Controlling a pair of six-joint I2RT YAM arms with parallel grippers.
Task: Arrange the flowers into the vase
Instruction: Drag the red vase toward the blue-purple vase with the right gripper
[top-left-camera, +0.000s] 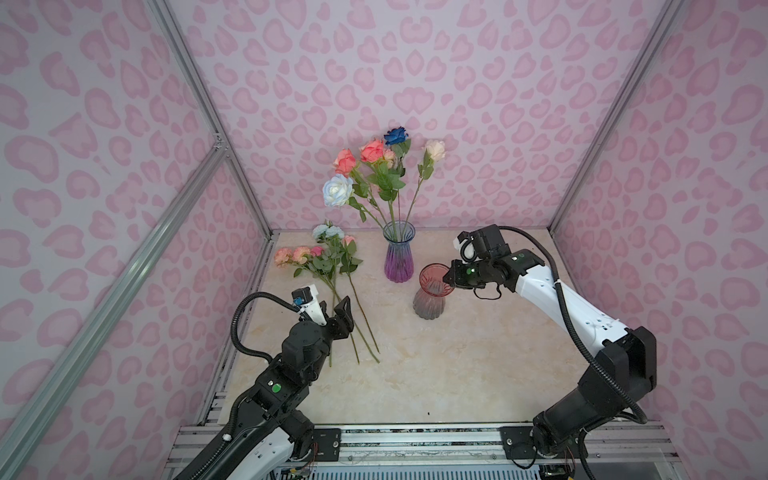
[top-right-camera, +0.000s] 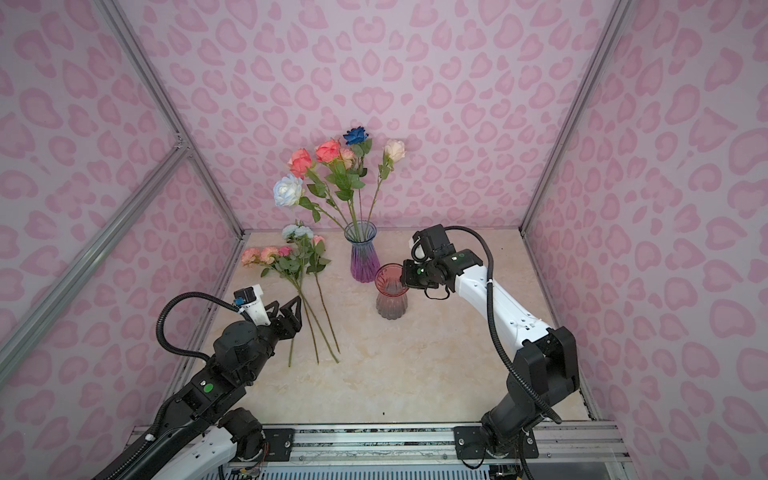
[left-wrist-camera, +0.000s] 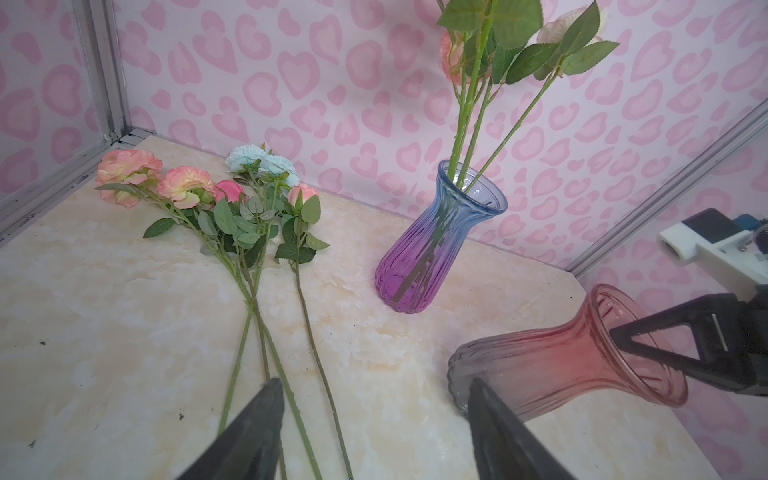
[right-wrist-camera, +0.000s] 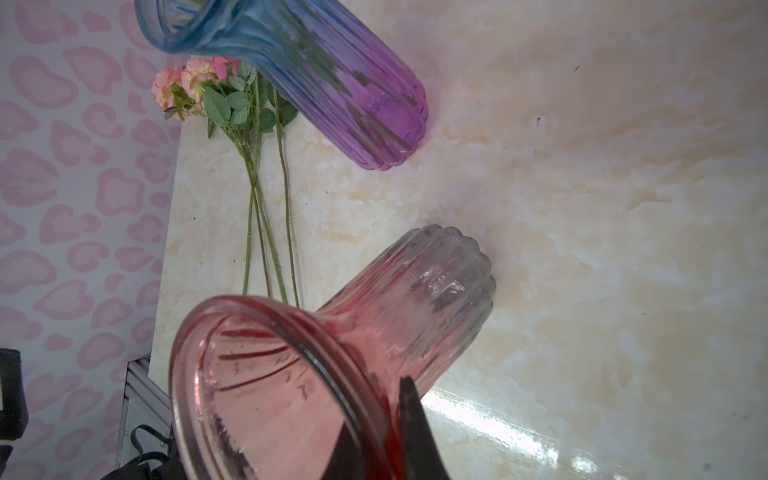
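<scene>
About five flowers (top-left-camera: 376, 166) stood in the blue-purple vase (top-left-camera: 399, 259) by the table's (top-left-camera: 457, 374) back edge. The loose flowers (top-left-camera: 328, 266) lay flat near the back-left corner, not yet placed. The left gripper (top-left-camera: 340, 311) hovered over their stems, jaws apart, empty. The right gripper (top-left-camera: 449, 276) pinched the rim of the empty red vase (top-left-camera: 430, 301), mid-table. Judged roughly half done.

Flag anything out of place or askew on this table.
The loose flowers lie flat on the tabletop with stems crossed, not in the purple vase. The right gripper pinches the rim of the empty red vase. Nothing looks spilled or broken.
</scene>
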